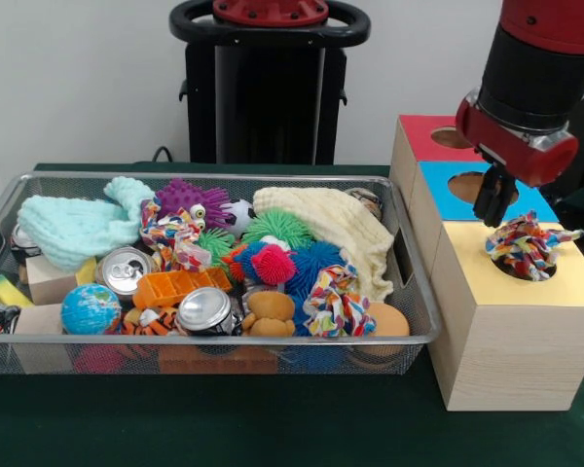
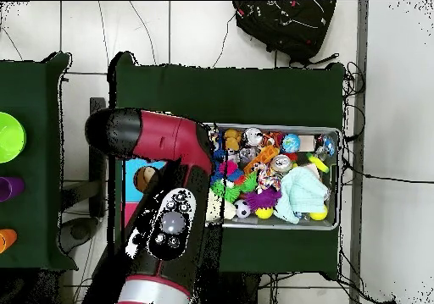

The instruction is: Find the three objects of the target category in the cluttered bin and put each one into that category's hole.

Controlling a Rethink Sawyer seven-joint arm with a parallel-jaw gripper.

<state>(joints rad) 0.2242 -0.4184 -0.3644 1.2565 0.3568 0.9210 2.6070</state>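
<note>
Leftmost, a wire bin (image 1: 409, 292) crammed with toys is shown; rightward, a multicoloured rope toy (image 1: 522, 244) is seen lying across the yellow-topped box's hole (image 1: 536, 269), the gripper (image 1: 493, 201) poised directly above, its opening indiscernible.

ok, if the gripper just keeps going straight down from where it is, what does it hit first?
The gripper points down at the multicoloured rope toy lying over the hole in the yellow box top. It would likely meet the rope first, near its left end, though depth is unclear from the front view.
</note>
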